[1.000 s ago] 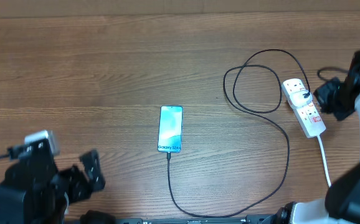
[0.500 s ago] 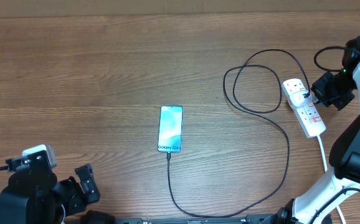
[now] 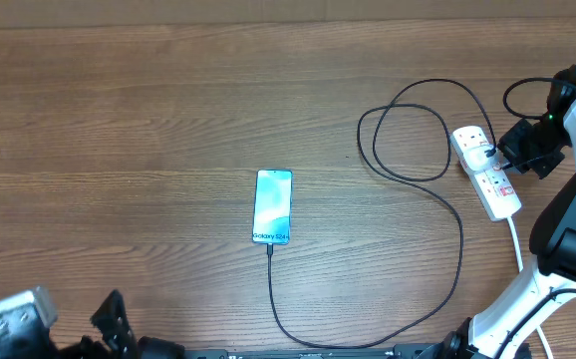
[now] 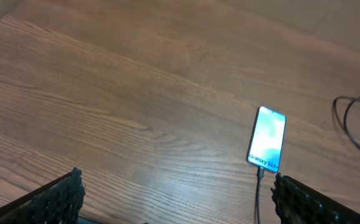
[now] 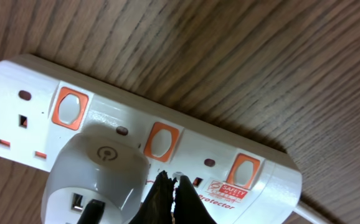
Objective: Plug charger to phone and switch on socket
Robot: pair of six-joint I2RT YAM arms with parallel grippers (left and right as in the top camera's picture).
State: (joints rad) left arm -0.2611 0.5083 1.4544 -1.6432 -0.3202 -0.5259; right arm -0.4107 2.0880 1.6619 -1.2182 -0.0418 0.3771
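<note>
Brown wood-grain table (image 3: pixel 119 120): smooth, matt | white oblong power strip (image 5: pixel 118 106): glossy plastic | slim rectangular phone (image 3: pixel 273 206): glossy screen | thin black cable (image 3: pixel 461 249): matt sheath

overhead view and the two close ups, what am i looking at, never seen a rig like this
Two robot arms work at a wooden table. The overhead picture is taken from above; the other two come from cameras on each arm's wrist. On the table lie a phone with a lit screen, a black charger cable running into its lower end, and a white power strip with a white adapter plugged in. The left gripper is open and holds nothing, looking toward the phone. The right gripper is shut, holding nothing, its tips at the strip near the middle switch.
</note>
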